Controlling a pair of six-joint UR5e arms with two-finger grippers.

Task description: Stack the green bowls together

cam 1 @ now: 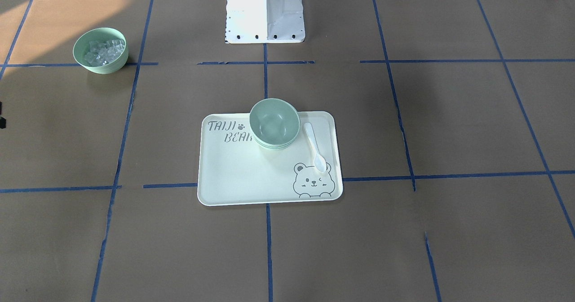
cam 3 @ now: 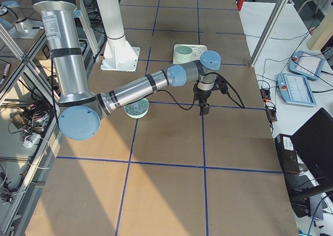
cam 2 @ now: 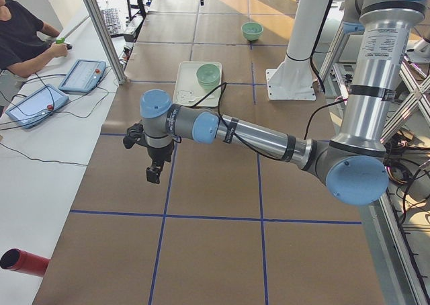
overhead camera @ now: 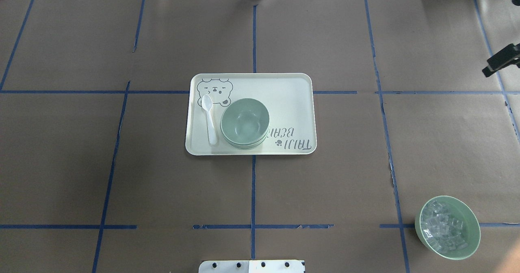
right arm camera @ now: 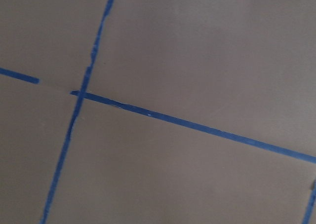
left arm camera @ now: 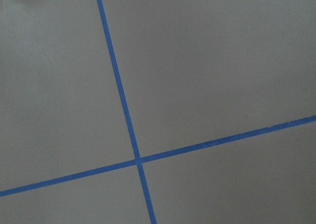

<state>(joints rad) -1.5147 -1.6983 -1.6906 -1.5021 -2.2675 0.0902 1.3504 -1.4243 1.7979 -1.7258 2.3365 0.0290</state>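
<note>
The green bowls (cam 1: 274,123) sit nested in one stack on the near part of the bear-printed tray (cam 1: 233,176); layered rims show under the top bowl, which is empty. The stack also shows in the overhead view (overhead camera: 245,122) and both side views (cam 2: 208,73) (cam 3: 183,52). My left gripper (cam 2: 154,174) hangs over bare paper far from the tray, seen only from the side; I cannot tell its state. My right gripper (cam 3: 204,109) hangs over bare paper on the other side; only a black edge of it shows overhead (overhead camera: 501,60), so I cannot tell its state. Both wrist views show only paper and tape, save for a bit of something red in the left one.
A white spoon (cam 1: 316,147) lies on the tray beside the stack. A like green bowl with clear cubes (overhead camera: 447,227) stands near the robot's right front. The white robot base (cam 1: 265,12) is behind the tray. An operator (cam 2: 23,36) sits at the side table with tablets.
</note>
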